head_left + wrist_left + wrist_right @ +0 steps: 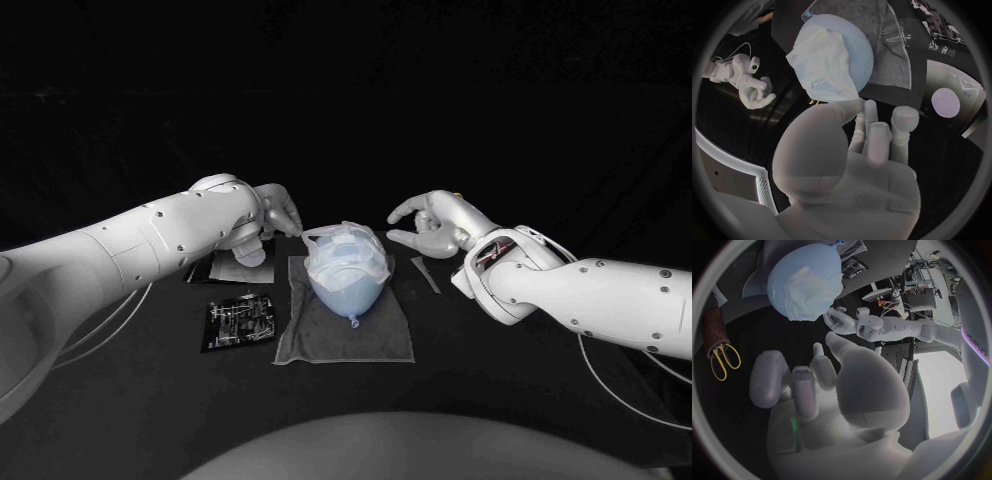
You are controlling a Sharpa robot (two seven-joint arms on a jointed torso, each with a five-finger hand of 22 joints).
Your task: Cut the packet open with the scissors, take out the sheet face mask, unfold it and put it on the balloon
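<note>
Head camera: high, looking down on the table from mid-distance. Wrist cameras: fisheye, close behind the left hand and the right hand, each facing the table's middle. All three share the balloon on its cloth.

One pale blue teardrop-shaped balloon is showing, and one white sheet face mask is covering part of it. One grey rectangular cloth is lying under them. One black printed foil packet is lying on the table. One pair of yellow-handled scissors is showing in the right wrist view, and one brown oblong holder has its blades tucked inside. One silvery rectangular tray is carrying one pale round disc. Two silver many-fingered hands are working over the table, the left hand and the right hand, each sitting on one of two white arms.
</note>
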